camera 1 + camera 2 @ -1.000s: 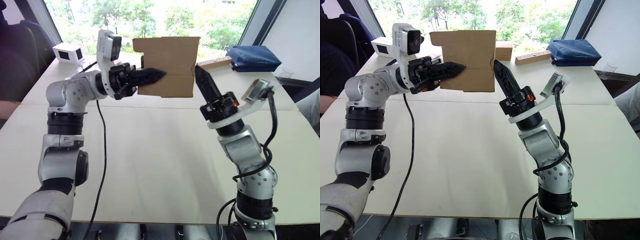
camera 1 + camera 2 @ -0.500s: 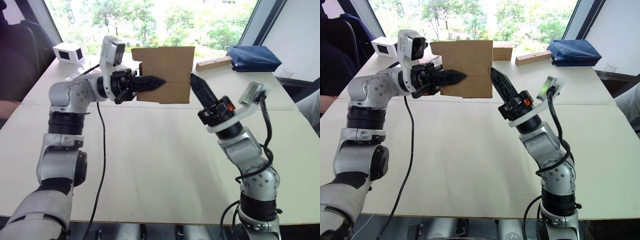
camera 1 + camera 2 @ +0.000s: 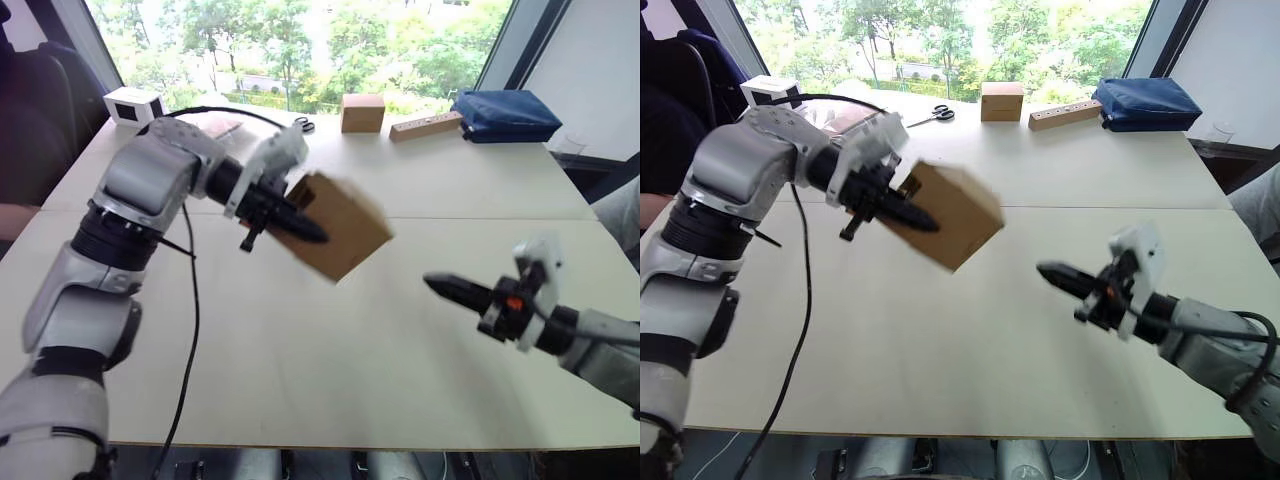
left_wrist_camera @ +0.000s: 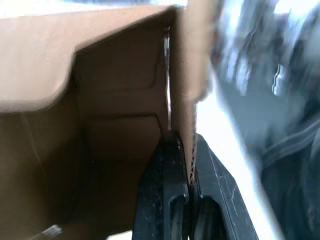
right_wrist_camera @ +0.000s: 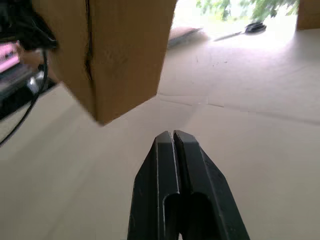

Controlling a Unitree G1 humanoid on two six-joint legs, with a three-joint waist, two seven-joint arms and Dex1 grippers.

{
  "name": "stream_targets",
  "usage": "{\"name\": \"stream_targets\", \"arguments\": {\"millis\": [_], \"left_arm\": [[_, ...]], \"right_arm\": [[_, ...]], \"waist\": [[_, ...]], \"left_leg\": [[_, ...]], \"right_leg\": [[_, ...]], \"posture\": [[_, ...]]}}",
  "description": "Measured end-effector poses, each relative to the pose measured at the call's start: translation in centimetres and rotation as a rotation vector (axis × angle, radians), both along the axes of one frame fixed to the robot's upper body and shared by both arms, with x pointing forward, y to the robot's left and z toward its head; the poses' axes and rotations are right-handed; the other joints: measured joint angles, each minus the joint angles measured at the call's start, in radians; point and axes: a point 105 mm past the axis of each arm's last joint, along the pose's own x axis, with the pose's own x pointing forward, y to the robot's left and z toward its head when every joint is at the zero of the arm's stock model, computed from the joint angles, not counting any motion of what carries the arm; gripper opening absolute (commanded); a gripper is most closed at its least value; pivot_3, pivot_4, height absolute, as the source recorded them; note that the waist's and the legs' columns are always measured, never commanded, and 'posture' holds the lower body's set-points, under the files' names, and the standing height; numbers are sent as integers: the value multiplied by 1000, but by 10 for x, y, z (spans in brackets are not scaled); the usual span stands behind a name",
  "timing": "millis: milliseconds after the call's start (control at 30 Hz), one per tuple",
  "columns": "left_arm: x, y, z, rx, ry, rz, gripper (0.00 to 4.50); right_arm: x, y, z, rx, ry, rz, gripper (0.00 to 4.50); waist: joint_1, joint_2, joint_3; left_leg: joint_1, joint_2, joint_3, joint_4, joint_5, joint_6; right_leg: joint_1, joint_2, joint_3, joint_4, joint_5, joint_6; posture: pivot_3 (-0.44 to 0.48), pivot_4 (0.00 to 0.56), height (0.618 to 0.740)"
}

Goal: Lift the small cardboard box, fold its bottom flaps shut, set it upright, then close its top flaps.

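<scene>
Left gripper (image 3: 300, 226): closed on one wall of the box (image 3: 338, 226), one finger inside, one outside. Box is held clear above the table (image 3: 330, 350), tilted, one corner pointing down toward 5 o'clock; long axis cannot be judged. Right gripper (image 3: 447, 288): fingers pressed together, empty, low at 3 o'clock of the box, well apart, tips toward it.

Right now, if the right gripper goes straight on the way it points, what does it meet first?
Probably the small cardboard box held by the left gripper: the shut right gripper points toward its lower corner, though it might pass just under.
</scene>
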Motion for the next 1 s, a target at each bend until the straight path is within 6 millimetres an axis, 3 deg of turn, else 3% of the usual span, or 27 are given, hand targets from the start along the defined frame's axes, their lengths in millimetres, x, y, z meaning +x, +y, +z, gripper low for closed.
{"name": "stream_targets", "arguments": {"millis": [100,233,433,700,800,1000], "left_arm": [[12,-16,-24,238,-106,-27,0],[14,-17,-38,383,-156,-69,0],[13,-25,-48,466,-188,-129,0],[-1,-52,-58,507,-132,-120,0],[-4,-60,-56,507,-123,-115,709],[-5,-64,-55,504,-114,-107,3134]], "right_arm": [[-13,15,4,-42,-41,83,24],[-24,29,5,-136,-79,134,24],[-27,38,-2,-214,-92,143,24],[-22,36,-20,-267,-65,88,24],[-21,34,-22,-268,-66,78,0],[-19,34,-21,-265,-78,79,0]], "waist": [[19,-2,0],[18,-2,0],[20,-2,0],[21,-2,0],[20,-2,0],[18,-2,0]], "left_leg": [[-1,0,0,2,0,0],[-3,1,0,2,0,1],[-3,0,0,3,-1,1],[-3,0,-1,3,-1,1],[-3,0,-1,3,-1,1],[-3,0,-1,3,-1,1]], "right_leg": [[0,1,1,-2,-2,-3],[0,1,2,-6,-2,-3],[1,1,2,-7,-1,-1],[2,1,3,-7,-1,-2],[2,2,3,-7,0,-1],[2,2,3,-6,0,-1]], "posture": [[0,150,740],[0,150,740],[0,150,740],[0,150,740],[0,150,740],[0,150,740]]}}
